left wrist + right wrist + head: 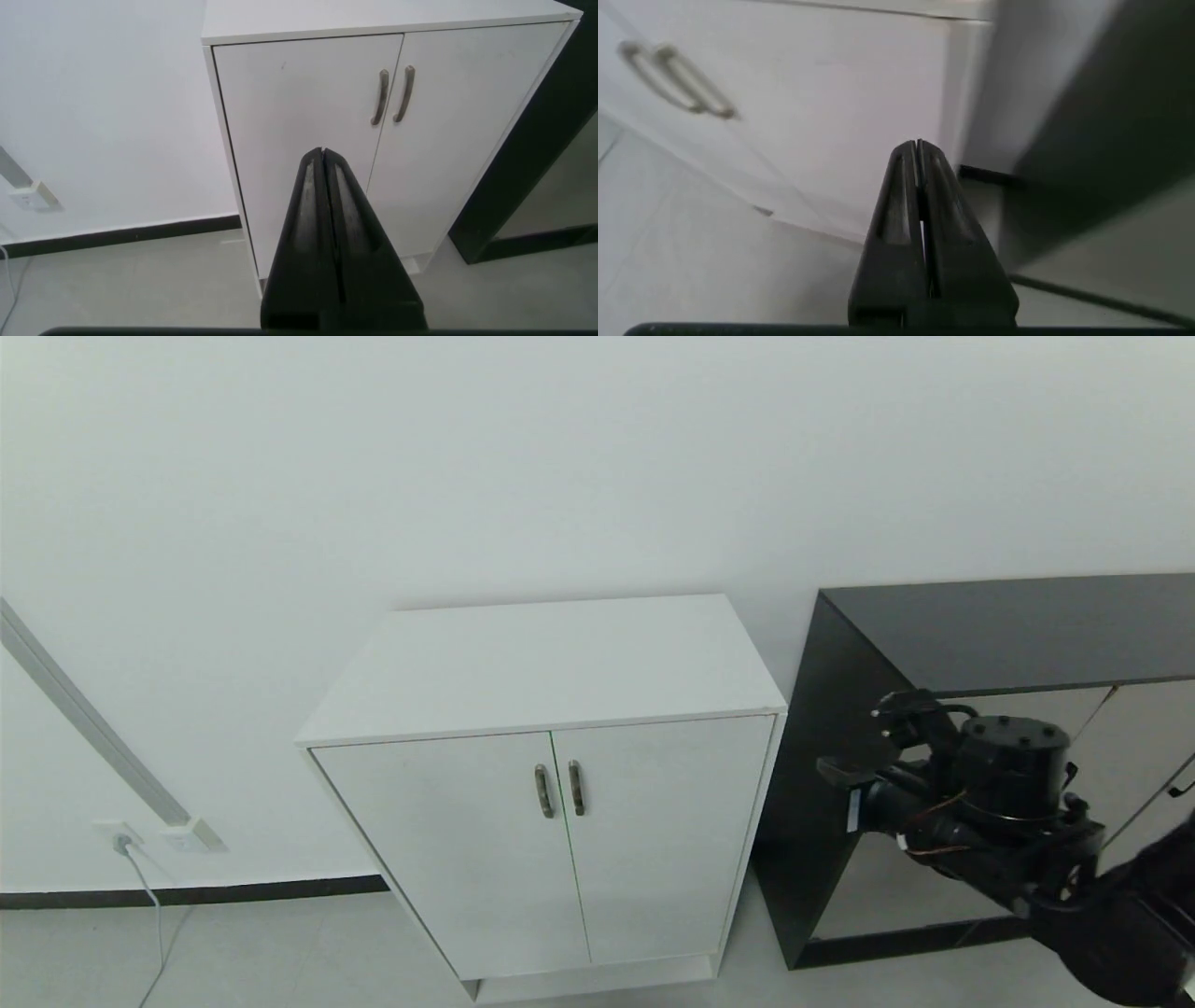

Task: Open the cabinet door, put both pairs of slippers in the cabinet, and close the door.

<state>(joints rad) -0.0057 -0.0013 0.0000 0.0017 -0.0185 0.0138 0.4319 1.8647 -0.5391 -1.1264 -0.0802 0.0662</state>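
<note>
A white cabinet (pixel 541 663) stands against the wall with both doors shut. Two metal handles (pixel 560 790) sit side by side at the middle seam. In the left wrist view the cabinet (pixel 299 112) is straight ahead, and my left gripper (pixel 322 154) hangs shut and empty in front of its left door, some way off. My right gripper (pixel 917 147) is shut with nothing in it, pointing at the lower right corner of the cabinet (pixel 831 112). The right arm (pixel 990 803) hovers in front of the black unit beside the cabinet.
A black sideboard (pixel 1008 625) stands close against the cabinet's right side. A wall socket with a cable (pixel 119 842) and a slanted trunking strip (pixel 84 719) are on the wall to the left. Pale floor (pixel 121 280) lies open in front of the cabinet.
</note>
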